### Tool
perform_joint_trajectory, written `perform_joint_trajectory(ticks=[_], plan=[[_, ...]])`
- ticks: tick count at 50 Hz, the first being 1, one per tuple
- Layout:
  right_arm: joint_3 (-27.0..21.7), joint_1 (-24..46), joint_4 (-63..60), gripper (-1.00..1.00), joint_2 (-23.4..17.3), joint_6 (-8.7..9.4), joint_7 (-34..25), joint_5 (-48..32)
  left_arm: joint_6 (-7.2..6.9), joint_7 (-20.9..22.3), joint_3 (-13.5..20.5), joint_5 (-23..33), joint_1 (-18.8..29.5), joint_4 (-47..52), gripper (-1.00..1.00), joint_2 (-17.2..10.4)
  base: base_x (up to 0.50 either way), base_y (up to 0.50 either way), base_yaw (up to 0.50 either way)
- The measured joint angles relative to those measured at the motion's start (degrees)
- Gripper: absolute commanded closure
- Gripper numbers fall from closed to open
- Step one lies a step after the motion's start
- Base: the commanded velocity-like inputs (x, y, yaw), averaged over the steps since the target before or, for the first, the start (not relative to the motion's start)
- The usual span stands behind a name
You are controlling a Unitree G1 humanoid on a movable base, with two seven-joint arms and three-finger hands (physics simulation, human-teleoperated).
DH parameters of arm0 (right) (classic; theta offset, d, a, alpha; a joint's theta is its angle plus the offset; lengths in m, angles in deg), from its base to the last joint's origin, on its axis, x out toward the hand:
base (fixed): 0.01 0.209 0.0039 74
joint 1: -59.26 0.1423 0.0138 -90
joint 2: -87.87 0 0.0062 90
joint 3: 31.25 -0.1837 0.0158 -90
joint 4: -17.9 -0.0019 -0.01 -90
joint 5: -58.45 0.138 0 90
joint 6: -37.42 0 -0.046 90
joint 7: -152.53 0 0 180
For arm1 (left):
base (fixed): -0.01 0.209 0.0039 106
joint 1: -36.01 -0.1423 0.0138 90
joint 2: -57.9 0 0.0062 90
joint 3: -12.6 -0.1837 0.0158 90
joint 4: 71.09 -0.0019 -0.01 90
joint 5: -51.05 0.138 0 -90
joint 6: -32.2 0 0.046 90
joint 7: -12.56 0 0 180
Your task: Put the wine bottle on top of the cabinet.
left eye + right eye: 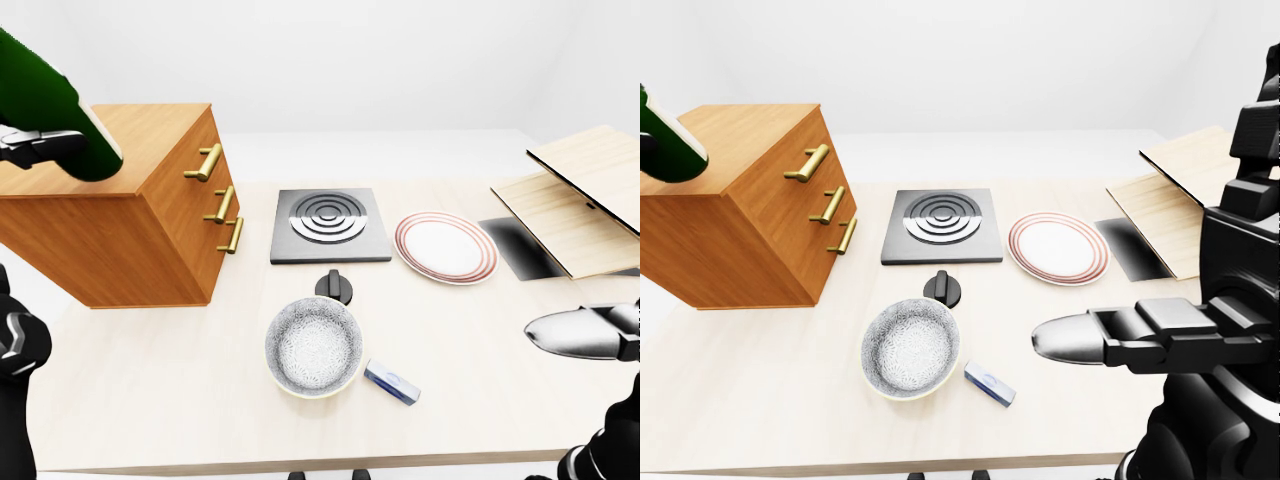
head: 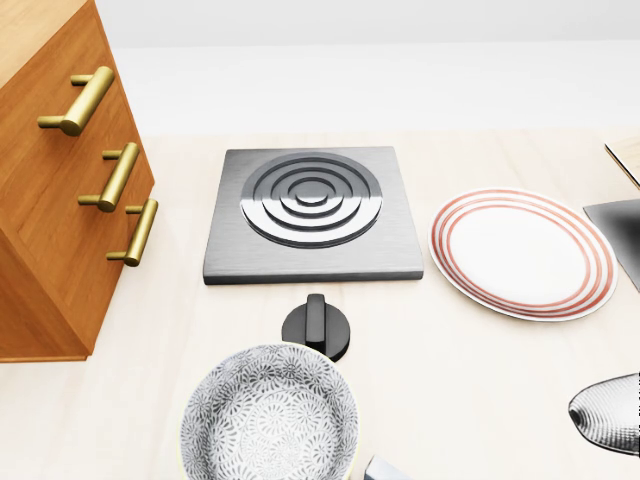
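Overhead, left hand [image 1: 35, 145] closed round wine bottle [image 1: 50, 110] above cabinet [image 1: 140, 135].

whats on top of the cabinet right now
The cabinet top looks bare where visible. The green wine bottle, held in the left robot hand, covers its left part, so contact is unclear.

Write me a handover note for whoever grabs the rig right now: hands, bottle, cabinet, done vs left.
Left robot hand: shut on the wine bottle, held tilted at the left-eye view's left edge, over the cabinet top.
Right robot hand: free of any object, hovering over the table at the right.
Done: bottle picked up and carried to the cabinet.
Left: whether the base touches the top cannot be told; stand it upright on the top, release, withdraw.
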Motion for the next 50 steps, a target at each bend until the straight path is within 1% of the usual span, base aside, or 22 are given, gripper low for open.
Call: perform_joint_trajectory(ticks=[1, 3, 4, 6, 8, 14, 16, 20, 21, 24, 25, 34, 35, 36, 37, 38, 39, 45, 49, 50], plan=[[0.0, 0.0, 0.0, -1.00, 0.0, 0.00, -0.1, -0.1, 0.00, -0.1, 0.0, 0.1, 0.0, -0.1, 0.67, 0.0, 0.00, 0.00, 0.00], [0.2, -0.3, 0.1, -1.00, 0.1, 0.00, -0.2, -0.3, 0.00, -0.4, 0.0, 0.1, 0.1, -0.2, 0.48, 0.1, 0.00, 0.00, 0.00], [0.3, -0.4, 0.1, -1.00, 0.1, 0.00, -0.3, -0.5, 0.00, -0.5, 0.1, 0.1, 0.1, -0.2, 0.43, 0.1, 0.00, 0.00, 0.00], [0.4, -0.6, 0.1, -1.00, 0.2, 0.00, -0.5, -0.8, 0.00, -0.7, 0.2, 0.1, 0.0, -0.3, 0.43, 0.1, 0.00, 0.00, 0.00], [0.4, -0.7, 0.0, -1.00, 0.3, 0.00, -0.7, -1.0, 0.00, -0.9, 0.3, 0.0, -0.2, -0.5, 0.36, 0.2, 0.00, 0.00, 0.00], [0.1, -0.7, -0.3, -1.00, 0.4, 0.00, -1.2, -1.4, 0.00, -1.3, 0.2, 0.1, 0.0, -0.7, 0.32, 0.2, 0.00, 0.00, 0.00], [0.1, -0.8, -0.4, -1.00, 0.5, 0.00, -1.3, -1.5, 0.00, -1.4, 0.2, 0.1, 0.0, -0.7, 0.34, 0.2, 0.00, 0.00, 0.00], [0.0, -0.9, -0.4, -1.00, 0.6, 0.00, -1.6, -1.8, 0.00, -1.4, 0.3, 0.2, -0.1, -0.8, 0.33, 0.1, 0.00, 0.00, 0.00], [-0.1, -0.9, -0.5, -1.00, 0.6, 0.00, -1.6, -1.9, 0.00, -1.5, 0.3, 0.2, -0.1, -0.9, 0.26, 0.1, 0.00, 0.00, 0.00], [-0.2, -0.8, -0.6, -1.00, 0.6, 0.00, -1.7, -2.0, 0.00, -1.5, 0.3, 0.2, -0.1, -0.9, 0.16, 0.0, 0.00, 0.00, 0.00], [-0.3, -0.8, -0.7, -1.00, 0.6, 0.00, -1.8, -2.0, 0.00, -1.6, 0.3, 0.2, -0.2, -1.0, 0.05, 0.0, 0.00, 0.00, 0.00], [-0.6, -0.7, -1.1, -1.00, 0.7, 0.00, -2.0, -2.1, 0.00, -1.7, 0.3, -0.1, -0.4, -1.0, 0.04, -0.1, 0.00, 0.00, 0.00], [-0.7, -0.7, -1.1, -1.00, 0.7, 0.00, -2.0, -2.2, 0.00, -1.7, 0.3, -0.1, -0.4, -1.0, -0.02, -0.2, 0.00, 0.00, 0.00], [-0.7, -0.7, -1.1, -1.00, 0.7, 0.00, -2.0, -2.2, 0.00, -1.7, 0.3, -0.1, -0.5, -1.0, -0.02, -0.2, 0.00, 0.00, 0.00], [-0.7, -0.7, -1.2, -1.00, 0.7, 0.00, -2.1, -2.2, 0.00, -1.7, 0.4, -0.2, -0.5, -1.0, -0.11, -0.2, 0.00, 0.00, 0.00], [-0.8, -0.7, -1.2, -1.00, 0.7, 0.00, -2.1, -2.2, 0.00, -1.7, 0.4, -0.2, -0.5, -1.0, -0.14, -0.2, 0.00, 0.00, 0.00], [-0.8, -0.7, -1.2, -1.00, 0.7, 0.00, -2.1, -2.2, 0.00, -1.7, 0.4, -0.2, -0.6, -1.0, -0.10, -0.2, 0.00, 0.00, 0.00], [-0.9, -0.6, -1.4, -1.00, 0.7, 0.00, -2.1, -2.2, 0.00, -1.6, 0.5, -0.3, -0.9, -0.9, -0.18, -0.3, 0.00, 0.00, 0.00], [-1.0, -0.6, -1.5, -1.00, 0.7, 0.00, -2.2, -2.3, 0.00, -1.6, 1.0, -0.6, -1.1, -0.6, -0.28, -0.4, 0.00, 0.00, 0.00], [-1.0, -0.6, -1.5, -1.00, 0.7, 0.00, -2.2, -2.3, 0.00, -1.7, 1.2, -0.7, -1.2, -0.6, -0.33, -0.4, 0.00, 0.00, 0.00]])
